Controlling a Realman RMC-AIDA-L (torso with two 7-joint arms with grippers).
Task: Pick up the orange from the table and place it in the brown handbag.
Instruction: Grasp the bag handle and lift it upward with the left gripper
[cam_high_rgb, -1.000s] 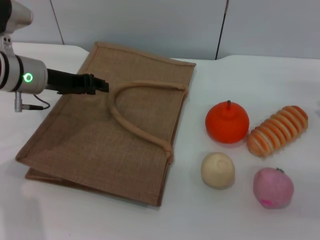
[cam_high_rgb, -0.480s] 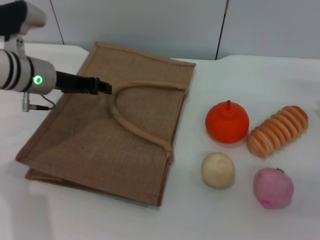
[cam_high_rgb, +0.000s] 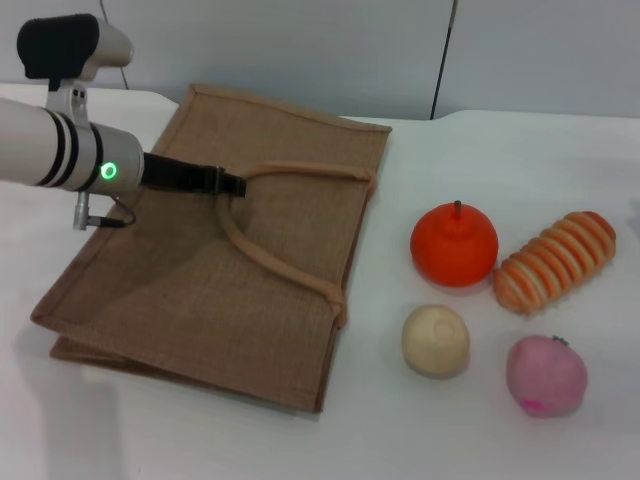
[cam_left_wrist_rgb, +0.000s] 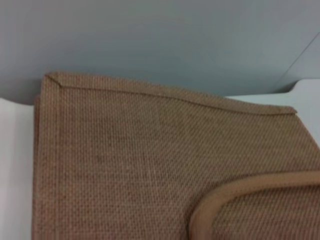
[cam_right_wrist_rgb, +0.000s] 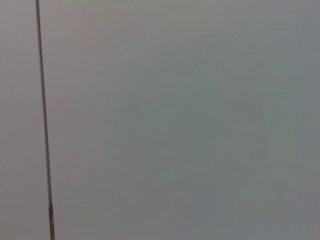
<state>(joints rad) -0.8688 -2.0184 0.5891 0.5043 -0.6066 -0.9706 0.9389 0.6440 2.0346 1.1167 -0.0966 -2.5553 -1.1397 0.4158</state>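
Observation:
The orange, bright orange-red with a dark stem, sits on the white table to the right of the brown handbag. The bag lies flat, its looped handle on top. My left gripper reaches in from the left, low over the bag, its tip at the bend of the handle. The left wrist view shows the bag's weave and part of the handle. My right gripper is out of view; its wrist view shows only a grey wall.
A striped orange-and-cream bread-like item lies right beside the orange. A cream ball and a pink fruit sit in front of them. A grey wall stands behind the table.
My left arm has moved to the right across the bag, from short of the handle's bend to right at it. The orange and the other items have not moved.

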